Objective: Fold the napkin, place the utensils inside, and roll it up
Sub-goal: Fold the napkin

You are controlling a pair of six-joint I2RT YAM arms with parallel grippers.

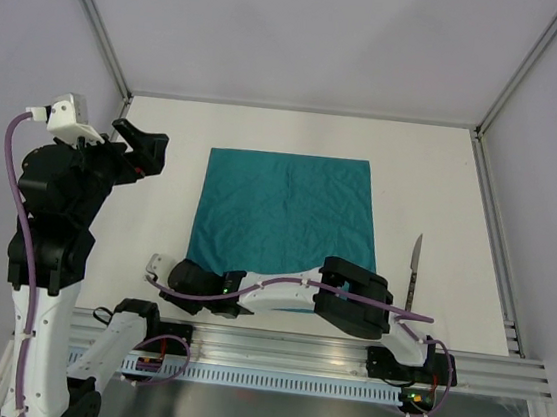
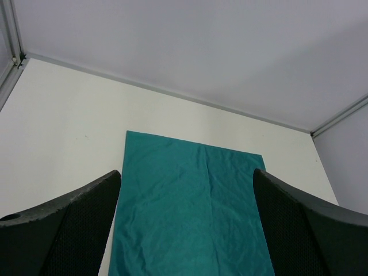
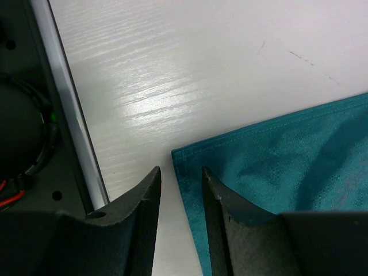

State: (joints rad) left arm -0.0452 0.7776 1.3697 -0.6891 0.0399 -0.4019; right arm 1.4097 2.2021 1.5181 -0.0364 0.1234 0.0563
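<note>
The teal napkin (image 1: 286, 209) lies flat and unfolded in the middle of the white table. The knife (image 1: 413, 269), the only utensil in view, lies to the right of it, blade pointing away, untouched. My right arm reaches across the front to the napkin's near-left corner. There the right gripper (image 1: 184, 276) (image 3: 181, 169) stands low with a narrow gap between its jaws. One finger is over the napkin (image 3: 287, 161), the other over bare table, and the hem lies flat between them. My left gripper (image 1: 144, 148) (image 2: 187, 172) hangs wide open high at the left, looking out across the napkin (image 2: 190, 218).
A metal rail (image 1: 322, 359) (image 3: 69, 115) runs along the table's near edge, close beside the right gripper. Frame posts and pale walls close in the table at the back and both sides. Bare table (image 1: 156, 225) lies left of the napkin.
</note>
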